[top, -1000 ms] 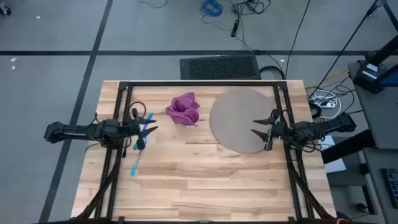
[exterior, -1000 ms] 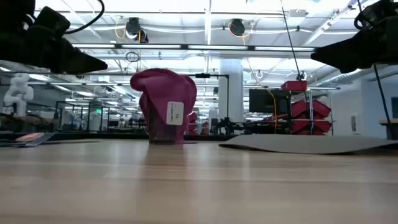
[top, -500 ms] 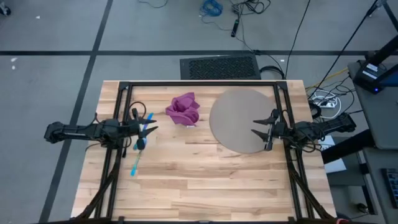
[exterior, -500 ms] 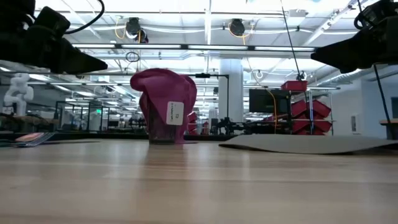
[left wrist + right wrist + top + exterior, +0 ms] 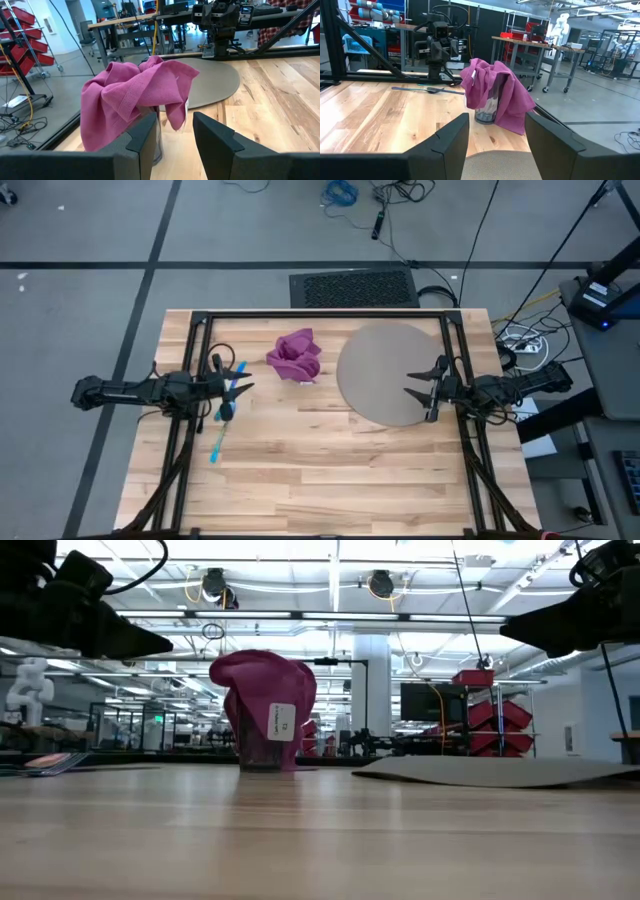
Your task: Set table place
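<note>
- The clear glass [image 5: 486, 109] is almost wholly covered by the purple napkin [image 5: 295, 354] draped over it; only its lower part shows under the cloth.
- In the low view the cutlery is hard to make out, and both arms are cut off at the upper corners.
- The table [image 5: 320, 480] is light-wood planks on a black frame, standing on a grey floor with cables beyond its far edge; shelving, workbenches and other robots fill the room behind.
- The round grey-tan mat [image 5: 385, 370] lies flat near the far right corner, with the napkin-covered glass just beside it toward the middle of the far edge.
- The blue cutlery [image 5: 228, 412] lies near the left edge.
- The left gripper [image 5: 241, 376] hovers above the cutlery, fingers parted, holding nothing.
- The right gripper [image 5: 412, 382] hangs over the mat's right part, fingers spread, empty.
</note>
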